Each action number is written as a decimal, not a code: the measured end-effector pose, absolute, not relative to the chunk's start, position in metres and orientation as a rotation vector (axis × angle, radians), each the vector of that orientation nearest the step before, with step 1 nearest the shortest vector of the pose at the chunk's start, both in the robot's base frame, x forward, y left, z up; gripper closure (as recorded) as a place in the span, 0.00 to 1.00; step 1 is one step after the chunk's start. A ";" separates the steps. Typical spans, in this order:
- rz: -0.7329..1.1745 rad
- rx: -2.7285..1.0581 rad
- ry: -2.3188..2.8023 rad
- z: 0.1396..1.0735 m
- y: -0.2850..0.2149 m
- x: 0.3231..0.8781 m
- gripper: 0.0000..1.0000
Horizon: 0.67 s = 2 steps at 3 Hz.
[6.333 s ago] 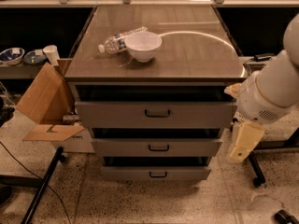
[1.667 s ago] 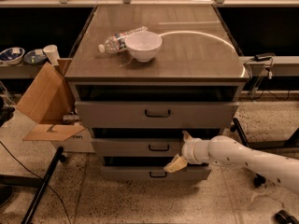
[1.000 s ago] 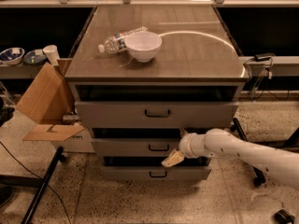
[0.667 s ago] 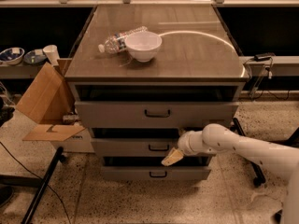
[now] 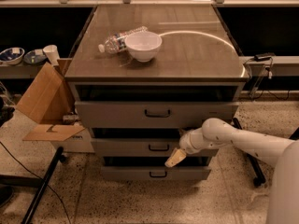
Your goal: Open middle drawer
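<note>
Far left, mid-frame: open cardboard box [image 5: 41, 97] leaning on the floor beside the cabinet. It plays no part in the job.

Upper centre-left, on the cabinet top [image 5: 196, 55]: clear water bottle [image 5: 119, 37] lying on its side, touching or just beside a white bowl [image 5: 143, 45]. Both are well apart from the work.

Centre: stack of three grey drawers. Top drawer [image 5: 112, 114] has the taller front. Below it is the middle drawer [image 5: 121, 147], a low flat front in the lower centre of the frame, with its small black handle [image 5: 159, 147] at mid-width. The front looks in line with the stack and not drawn out, so I judge it not yet opened. Lowest drawer [image 5: 126, 173] sits under it.

Right of centre, lower frame: gripper [image 5: 174, 157], its cream tip pointing down-left. It lies just right of the handle and a little below it, over the bottom edge of the middle front and the dark gap beneath. Contact with the handle does not show. It is released, not clenched.

Right: white arm [image 5: 243, 143] reaching in from the lower right edge.

Step in hand, by my reading: the approach to the handle, with no hold yet.

Next move calls for a small shift up and left to get onto or behind the handle, then a straight pull out toward the camera. If the tip stays low, it may catch the gap or the lowest drawer instead.
</note>
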State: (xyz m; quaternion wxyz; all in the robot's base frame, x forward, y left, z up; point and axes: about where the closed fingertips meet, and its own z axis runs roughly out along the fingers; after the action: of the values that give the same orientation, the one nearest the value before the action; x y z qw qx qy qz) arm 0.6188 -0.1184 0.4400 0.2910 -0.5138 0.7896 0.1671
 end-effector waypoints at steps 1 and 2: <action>0.467 -1.393 2.158 0.432 -0.127 0.611 0.00; 0.488 -1.400 2.203 0.423 -0.134 0.598 0.00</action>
State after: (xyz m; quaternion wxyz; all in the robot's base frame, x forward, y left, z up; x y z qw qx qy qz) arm 0.5981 -0.1342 0.4230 0.2409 -0.5117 0.8052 0.1783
